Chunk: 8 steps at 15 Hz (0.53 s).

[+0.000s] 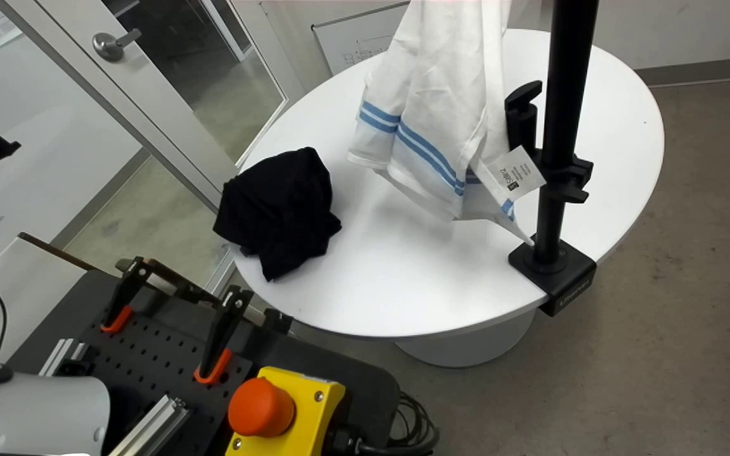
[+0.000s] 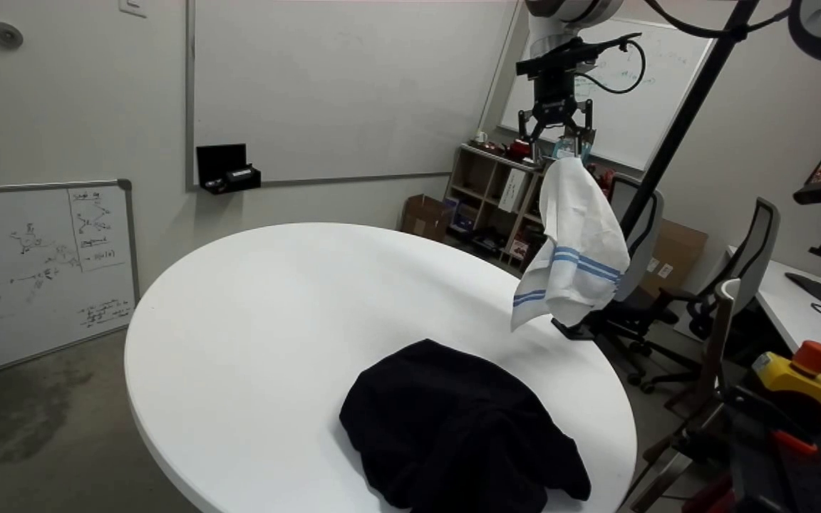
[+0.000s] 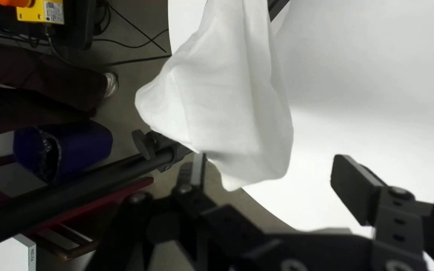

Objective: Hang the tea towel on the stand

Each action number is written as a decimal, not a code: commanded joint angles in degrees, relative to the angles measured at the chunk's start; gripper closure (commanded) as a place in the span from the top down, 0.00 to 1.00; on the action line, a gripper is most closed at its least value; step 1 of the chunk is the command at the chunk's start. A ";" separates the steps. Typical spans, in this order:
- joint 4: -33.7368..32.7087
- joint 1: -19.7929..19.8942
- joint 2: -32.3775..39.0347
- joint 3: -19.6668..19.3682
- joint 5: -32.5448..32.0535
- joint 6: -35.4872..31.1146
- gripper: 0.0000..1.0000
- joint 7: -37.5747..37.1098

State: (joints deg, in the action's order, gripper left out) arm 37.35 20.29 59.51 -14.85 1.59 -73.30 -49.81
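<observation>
Since the tea towel hangs above the desk, just beside the pole of the black stand, with nothing pinched in your tool, you seem to be at the letting-go step. Wrist view: fingers spread wide apart, no cloth clamped, one fingertip close by the towel's edge; touching or not, can't tell. What bears the towel is hidden under its folds; likely part of the stand, so count the hang as probably made. Next move calls for backing off: fingers left apart, rise slowly clear of the cloth. Watch that near fingertip; a snag could drag the towel loose.
</observation>
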 commanded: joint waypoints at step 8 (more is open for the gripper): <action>-5.23 0.03 1.09 0.70 0.82 1.88 1.00 -1.43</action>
State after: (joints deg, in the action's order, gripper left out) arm 35.26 20.32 60.21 -14.82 1.61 -73.31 -51.12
